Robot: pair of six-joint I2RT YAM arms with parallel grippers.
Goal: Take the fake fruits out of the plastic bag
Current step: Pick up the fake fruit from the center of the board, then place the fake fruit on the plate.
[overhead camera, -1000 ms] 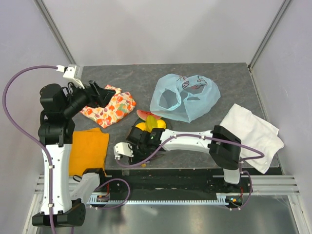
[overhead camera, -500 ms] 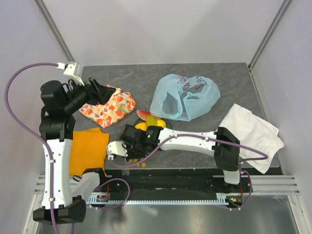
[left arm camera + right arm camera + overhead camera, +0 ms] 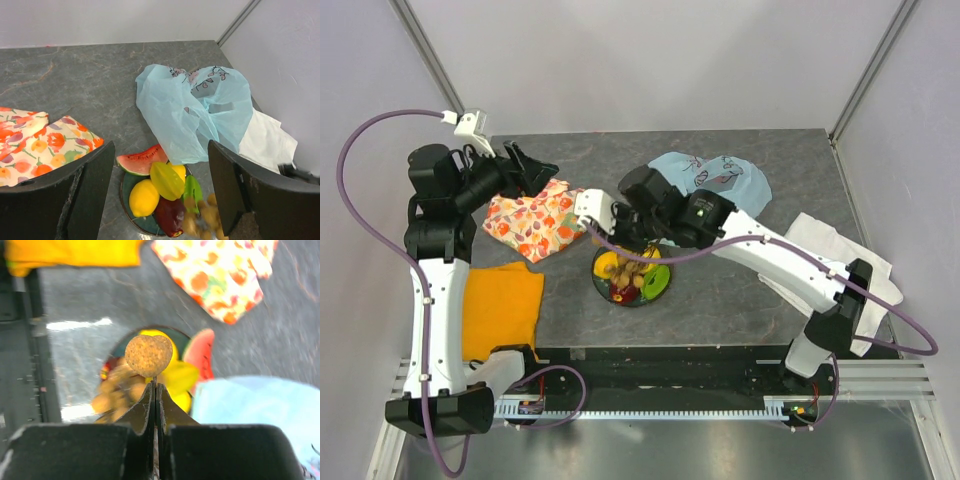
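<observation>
Status: right fingers (image 3: 146,411) pinch the grape bunch (image 3: 148,356) above the plate (image 3: 125,192).
On the surface (image 3: 100,75), the plate carries a lemon (image 3: 143,198), watermelon slice (image 3: 141,163), dark red fruit (image 3: 169,217) and green piece (image 3: 192,189). The right fingers, pressed together, hold the blurred grape bunch by its top. The left fingers (image 3: 90,185) stand spread, empty, near the floral cloth (image 3: 45,145). Beyond, the plastic bag (image 3: 170,110) lies crumpled.

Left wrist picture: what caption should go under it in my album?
Fake fruits heaped on a dark plate, blue plastic bag behind, framed by the open left fingers.
</observation>
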